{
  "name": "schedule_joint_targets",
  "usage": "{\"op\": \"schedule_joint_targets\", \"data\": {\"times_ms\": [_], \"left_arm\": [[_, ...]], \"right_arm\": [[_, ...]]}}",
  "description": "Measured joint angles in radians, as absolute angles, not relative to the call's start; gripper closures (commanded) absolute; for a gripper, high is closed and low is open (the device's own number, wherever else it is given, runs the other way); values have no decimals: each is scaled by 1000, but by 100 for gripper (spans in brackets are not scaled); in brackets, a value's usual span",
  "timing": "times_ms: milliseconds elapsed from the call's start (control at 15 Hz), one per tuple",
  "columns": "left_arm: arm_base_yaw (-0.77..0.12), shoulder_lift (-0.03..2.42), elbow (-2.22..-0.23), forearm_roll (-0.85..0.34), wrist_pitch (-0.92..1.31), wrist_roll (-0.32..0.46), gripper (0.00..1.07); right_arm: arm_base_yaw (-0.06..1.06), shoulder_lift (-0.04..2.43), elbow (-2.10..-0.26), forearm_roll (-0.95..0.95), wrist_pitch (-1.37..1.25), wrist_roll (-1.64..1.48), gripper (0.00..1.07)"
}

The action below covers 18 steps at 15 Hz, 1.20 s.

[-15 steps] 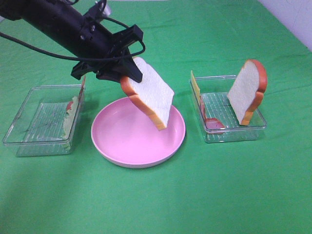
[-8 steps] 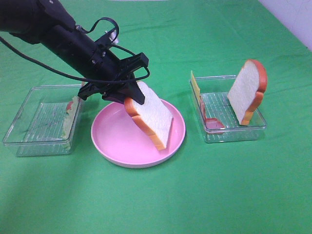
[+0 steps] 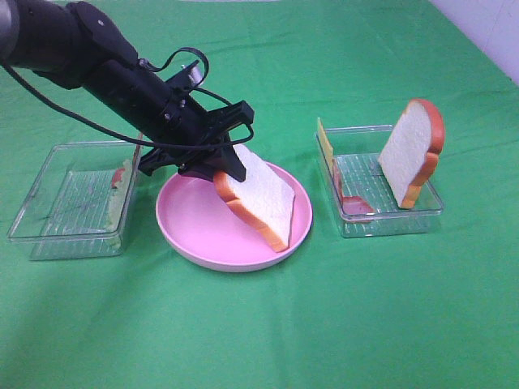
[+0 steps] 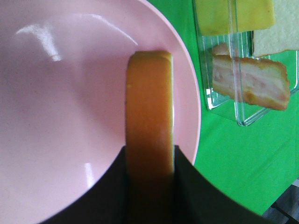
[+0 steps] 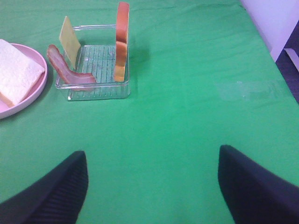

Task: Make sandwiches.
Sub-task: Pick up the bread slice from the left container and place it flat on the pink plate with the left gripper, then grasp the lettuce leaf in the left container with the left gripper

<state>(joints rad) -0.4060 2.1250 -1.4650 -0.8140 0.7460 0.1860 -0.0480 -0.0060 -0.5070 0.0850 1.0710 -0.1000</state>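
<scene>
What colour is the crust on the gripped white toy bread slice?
Bread slice crust: orange-brown, clearest in left wrist view.

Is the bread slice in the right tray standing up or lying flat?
Upright: the bread slice stands on edge in the clear tray, rising above its walls.

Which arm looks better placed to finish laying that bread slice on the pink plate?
Left. The left gripper is shut on the bread slice, tilted low over the pink plate. The right gripper hangs open above green cloth, away from the plate.
</scene>
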Motion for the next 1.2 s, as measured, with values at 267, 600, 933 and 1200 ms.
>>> {"op": "schedule_joint_targets", "data": {"times_ms": [267,600,933,1200], "left_arm": [[-412,2125,-1465,-782,773,186,53],[-417,2071,-1465,-599,792,140,42],[-417,1992,-1465,-369,813,-9,42],[-417,1874,-1465,-285,864,-101,42]], "right_arm": [[-48,-6,-507,85,1071,-100,34],[-48,-6,-507,85,1071,-100,34],[-48,-6,-507,85,1071,-100,34],[-48,-6,-507,85,1071,-100,34]]}}
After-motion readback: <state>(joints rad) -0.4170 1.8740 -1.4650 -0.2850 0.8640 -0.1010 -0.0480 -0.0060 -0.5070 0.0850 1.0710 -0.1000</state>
